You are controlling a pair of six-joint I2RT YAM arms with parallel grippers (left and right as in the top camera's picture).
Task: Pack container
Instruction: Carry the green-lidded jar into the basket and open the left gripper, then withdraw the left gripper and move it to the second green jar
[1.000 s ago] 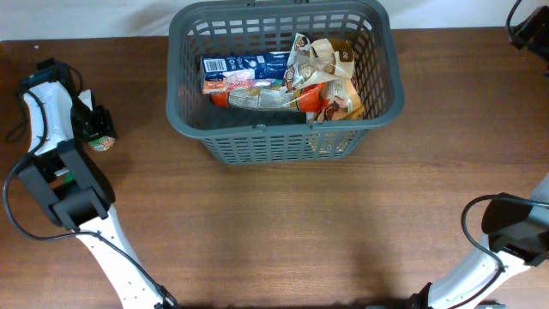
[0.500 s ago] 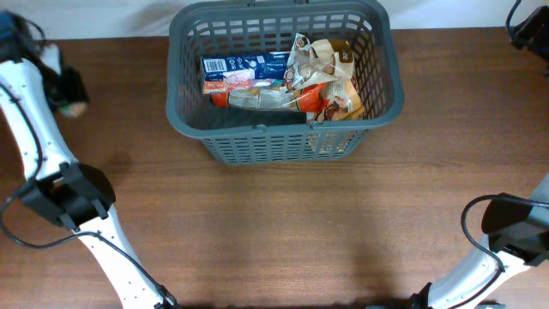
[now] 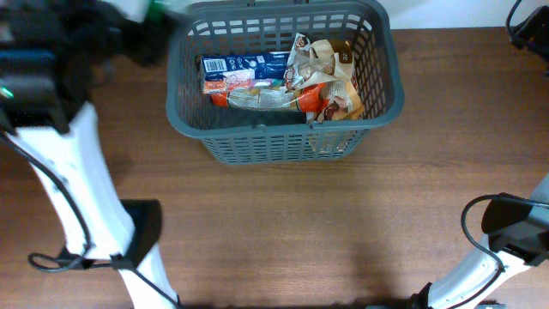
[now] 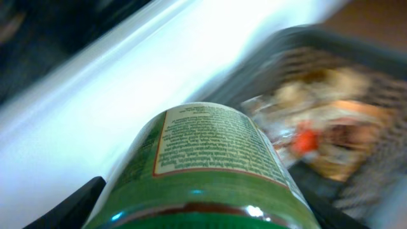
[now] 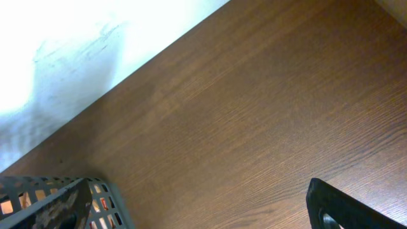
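basket (image 3: 279, 142) sits far-middle on the table (image 3: 343, 223), long side running left-right, open top up | inside: blue packet (image 3: 244, 64) on the left, crinkly snack bags (image 3: 322, 60) piled right | left gripper (image 3: 147, 34) clamped round a green bottle (image 4: 213, 152) by the basket's left rim, super blurry | right gripper (image 3: 527, 26) off at the far-right corner, can't tell if it's open
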